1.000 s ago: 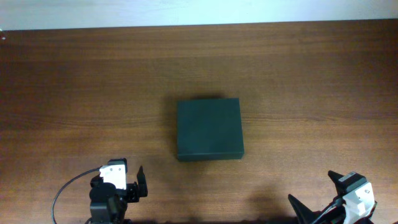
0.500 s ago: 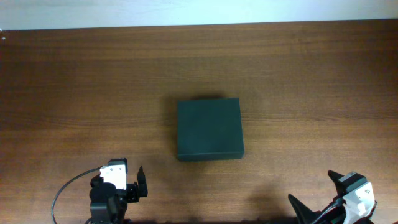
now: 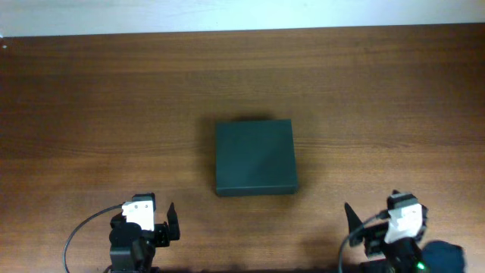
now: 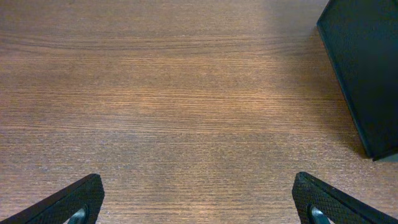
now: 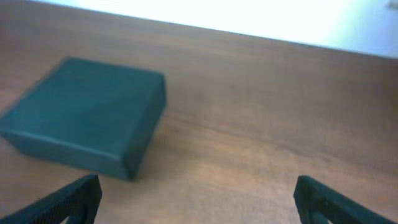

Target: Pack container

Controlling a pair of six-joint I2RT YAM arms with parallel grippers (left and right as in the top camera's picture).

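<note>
The container (image 3: 255,158) is a dark green box with its lid shut, lying flat in the middle of the wooden table. It also shows at the right edge of the left wrist view (image 4: 367,68) and at the left of the right wrist view (image 5: 87,115). My left gripper (image 3: 151,224) is open and empty near the front edge, to the left of and nearer than the box; its fingertips frame bare wood (image 4: 199,202). My right gripper (image 3: 383,227) is open and empty at the front right, with the box ahead and to its left (image 5: 196,199).
The wooden table (image 3: 91,98) runs to a pale wall edge at the back (image 3: 242,15). A black cable (image 3: 79,231) loops by the left arm. A dark blue rounded shape (image 3: 443,256) lies at the front right corner.
My right arm has moved forward and turned; its gripper now sits further in from the front edge. The left arm and the box have not moved.
</note>
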